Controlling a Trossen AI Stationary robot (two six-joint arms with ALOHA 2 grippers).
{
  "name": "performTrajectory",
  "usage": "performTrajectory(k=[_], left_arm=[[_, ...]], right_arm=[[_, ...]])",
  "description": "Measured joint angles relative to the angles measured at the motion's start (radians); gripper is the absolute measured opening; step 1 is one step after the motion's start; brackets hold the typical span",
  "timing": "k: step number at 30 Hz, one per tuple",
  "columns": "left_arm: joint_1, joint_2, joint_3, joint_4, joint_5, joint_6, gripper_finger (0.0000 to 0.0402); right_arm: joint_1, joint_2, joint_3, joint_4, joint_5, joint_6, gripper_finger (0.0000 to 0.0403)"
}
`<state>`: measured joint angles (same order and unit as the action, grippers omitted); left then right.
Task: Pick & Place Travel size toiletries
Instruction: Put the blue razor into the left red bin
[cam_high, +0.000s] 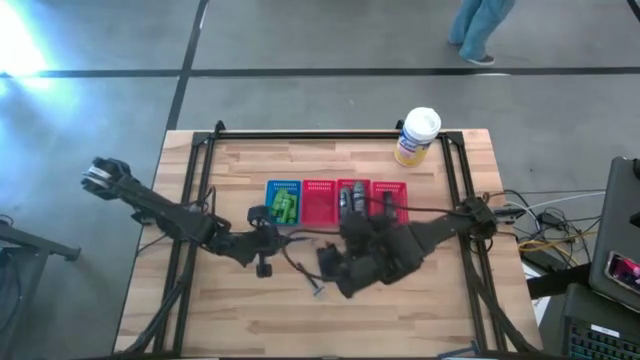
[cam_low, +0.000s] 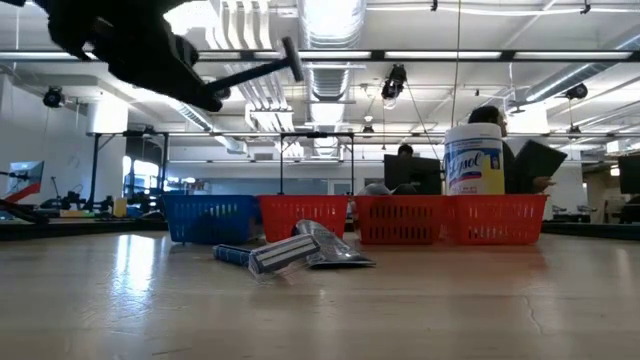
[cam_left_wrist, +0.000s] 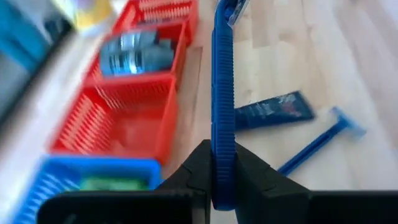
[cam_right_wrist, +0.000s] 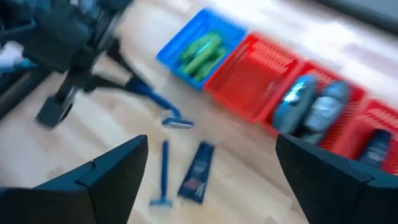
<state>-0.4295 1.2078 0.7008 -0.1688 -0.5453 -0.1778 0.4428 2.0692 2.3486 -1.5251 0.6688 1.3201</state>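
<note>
My left gripper (cam_left_wrist: 222, 163) is shut on a blue razor (cam_left_wrist: 222, 93) above the table, near the blue basket (cam_high: 283, 200) that holds green toiletries (cam_right_wrist: 202, 53). My right gripper (cam_right_wrist: 211, 180) hangs open and empty above the table's middle (cam_high: 335, 262). Below it a dark blue tube (cam_right_wrist: 198, 171) and a second blue razor (cam_right_wrist: 163, 174) lie flat on the wood. Grey bottles (cam_right_wrist: 314, 106) lie in the third basket (cam_high: 352, 197). The second basket, a red one (cam_right_wrist: 255, 74), shows nothing inside. My left gripper pinches the razor's ribbed handle (cam_left_wrist: 222, 146) between its two fingers, near the handle's free end. The razor runs on along the fingers and past them, with its head (cam_left_wrist: 233, 6) farthest out. It is lifted clear of the table, slanting upward (cam_low: 250, 72).
A white-lidded yellow-and-white canister (cam_high: 418, 135) stands at the table's far edge behind the baskets. A fourth basket, red (cam_high: 390, 200), holds a dark item. A black frame (cam_high: 330, 135) borders the table. Bare wood lies on the near side. A person stands on the floor beyond (cam_high: 480, 30).
</note>
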Motion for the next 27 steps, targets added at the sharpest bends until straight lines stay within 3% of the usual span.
performTrajectory(k=[3, 13, 20, 27], left_arm=[[0.036, -0.033, -0.028, 0.026, 0.073, -0.217, 0.0037], [0.325, -0.01, -0.061, 0.252, 0.31, -0.835, 0.0037], [0.471, 0.1, -0.06, 0.36, 0.386, -1.042, 0.0043], [0.482, 0.241, -0.06, 0.455, 0.421, -1.268, 0.0046]], right_arm=[[0.029, -0.013, -0.004, -0.049, 0.066, 0.141, 0.0359], [0.041, -0.025, -0.078, -0.046, 0.069, 0.444, 0.0346], [0.043, -0.023, -0.086, -0.047, 0.107, 0.574, 0.0327], [0.044, -0.026, -0.072, -0.044, 0.147, 0.574, 0.0315]])
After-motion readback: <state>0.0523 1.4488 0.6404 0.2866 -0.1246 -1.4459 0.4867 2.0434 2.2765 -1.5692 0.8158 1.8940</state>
